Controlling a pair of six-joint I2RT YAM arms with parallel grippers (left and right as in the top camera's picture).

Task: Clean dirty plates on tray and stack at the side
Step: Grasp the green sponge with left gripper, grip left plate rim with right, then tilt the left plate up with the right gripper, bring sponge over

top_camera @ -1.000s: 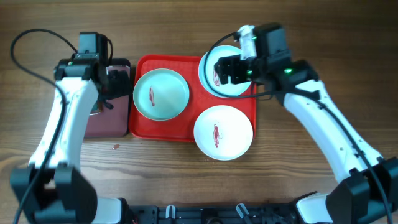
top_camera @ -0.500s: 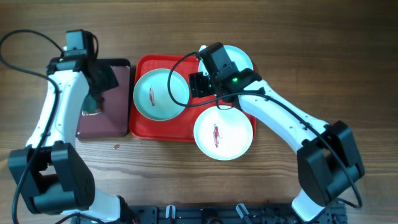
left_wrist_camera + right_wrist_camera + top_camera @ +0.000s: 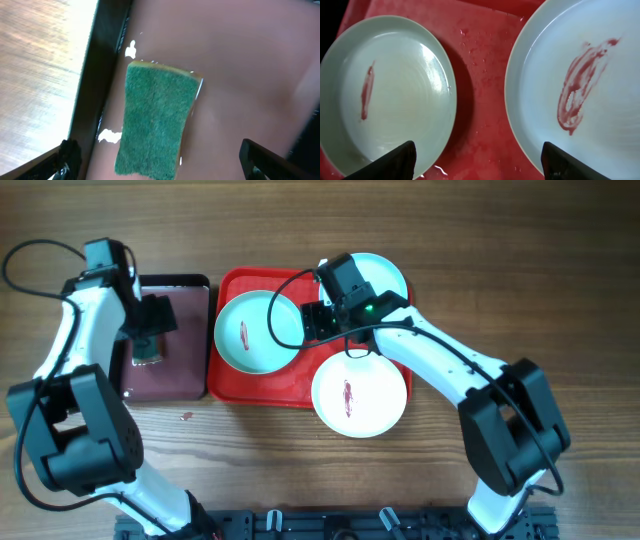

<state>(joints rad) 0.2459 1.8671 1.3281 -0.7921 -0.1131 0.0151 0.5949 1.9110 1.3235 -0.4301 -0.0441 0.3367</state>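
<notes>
A: Overhead?
B: Three plates (image 3: 258,332): one on the red tray's (image 3: 232,282) left half, one at its far right corner, one overhanging its near right edge.
A: Wrists?
B: Left gripper (image 3: 160,162) spread above the sponge (image 3: 155,120); right gripper (image 3: 477,160) spread over two smeared plates.

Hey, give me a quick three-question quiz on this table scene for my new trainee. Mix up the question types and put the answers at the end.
1. How many plates rest at least partly on the red tray?
2. The green sponge lies on: A) a plate, B) the dark maroon tray, C) the red tray.
3. True or false: the left hand is shut on the green sponge.
Key: 1. Three. 2. B. 3. False. It is open above the green sponge.
</notes>
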